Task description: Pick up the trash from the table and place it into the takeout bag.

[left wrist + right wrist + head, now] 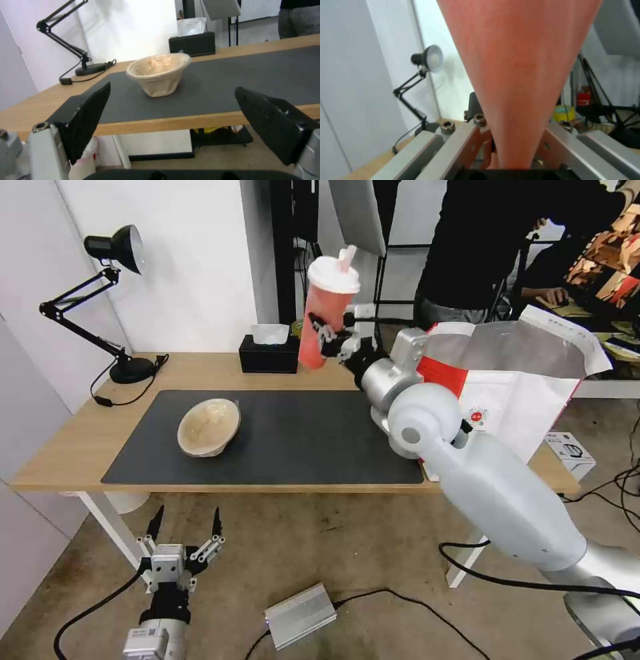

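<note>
— Above the far edge of the table [80, 447], we have the right gripper [328, 339] clamped around the lower part of the red drink cup [325, 317], and the cup hangs clear of the wood. Which way does the takeout bag [513, 380] lie from there?

— To the right of the cup, at the right end of the table, its foil-lined mouth open and facing up. We judge the carry runs rightward, and the right arm is plainly the nearer one.

— And the cup's long axis?

— Close to upright, lid on top, leaning a little to the right. In the right wrist view the red cup wall [520, 62] narrows down between our fingers [480, 140], so we grip it near the base.

— What about our other side?

— The left gripper [185, 527] hangs low in front of the near table edge, fingers spread wide and holding nothing. The tan pulp bowl [209, 427] sits upright on the dark mat [320, 433], beyond that gripper and well apart from it; in the left wrist view the bowl [158, 73] stands between the two open fingertips [91, 110].

— So the bowl is the left's, the cup ours to carry right.
</note>
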Controlling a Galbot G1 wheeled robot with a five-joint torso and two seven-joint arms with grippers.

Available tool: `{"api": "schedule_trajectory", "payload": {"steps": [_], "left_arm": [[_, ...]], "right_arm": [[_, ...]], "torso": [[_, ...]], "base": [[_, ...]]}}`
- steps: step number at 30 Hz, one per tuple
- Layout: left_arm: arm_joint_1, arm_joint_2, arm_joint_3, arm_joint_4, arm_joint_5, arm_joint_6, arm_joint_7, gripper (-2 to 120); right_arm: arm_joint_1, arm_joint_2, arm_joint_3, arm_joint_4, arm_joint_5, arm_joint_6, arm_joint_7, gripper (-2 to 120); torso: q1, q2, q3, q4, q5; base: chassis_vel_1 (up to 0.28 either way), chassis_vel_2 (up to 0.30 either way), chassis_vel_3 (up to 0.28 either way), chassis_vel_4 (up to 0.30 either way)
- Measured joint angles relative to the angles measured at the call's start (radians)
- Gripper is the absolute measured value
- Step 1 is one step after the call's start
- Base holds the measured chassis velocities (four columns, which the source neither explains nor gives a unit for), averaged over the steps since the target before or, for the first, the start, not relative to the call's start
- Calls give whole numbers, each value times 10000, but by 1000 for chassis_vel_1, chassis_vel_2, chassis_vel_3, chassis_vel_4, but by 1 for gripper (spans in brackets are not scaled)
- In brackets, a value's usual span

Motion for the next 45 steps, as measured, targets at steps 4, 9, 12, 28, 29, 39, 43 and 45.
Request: {"api": "schedule_trajectory", "payload": {"steps": [4,9,12,28,29,39,43,45], "left_arm": [[0,-1,1,0,2,0,0,100],[-8,3,3,0,2,0,1,100],[-10,5,2,0,2,0,0,100],[-23,-3,12,25,2,0,-2,100],[-23,-3,12,25,2,0,-2,100],[-18,-2,5,29,3,0,-2,100],[-19,-2,4,28,4,0,-1,100],[-19,-2,4,28,4,0,-2,100]], "right_arm": [[54,-4,321,-19,90,-62,107,4],[94,-29,624,-21,175,-102,199,4],[107,-26,792,8,236,-112,278,4],[76,-129,1631,365,744,-325,779,4],[76,-129,1631,365,744,-325,779,4],[42,-455,2015,503,902,-349,837,4],[-261,-564,2386,693,997,-381,957,4],[-290,-574,2420,704,999,-383,960,4]], "torso": [[0,0,0,0,1],[0,0,0,-1,0],[0,0,0,0,0],[0,0,0,0,0],[0,0,0,0,0],[0,0,0,0,0],[0,1,0,-1,1],[0,0,0,-1,1]], "base": [[0,0,0,0],[0,0,0,0],[0,0,0,0],[0,0,0,0],[0,0,0,0],[0,0,0,0],[0,0,0,0],[0,0,0,0]]}}
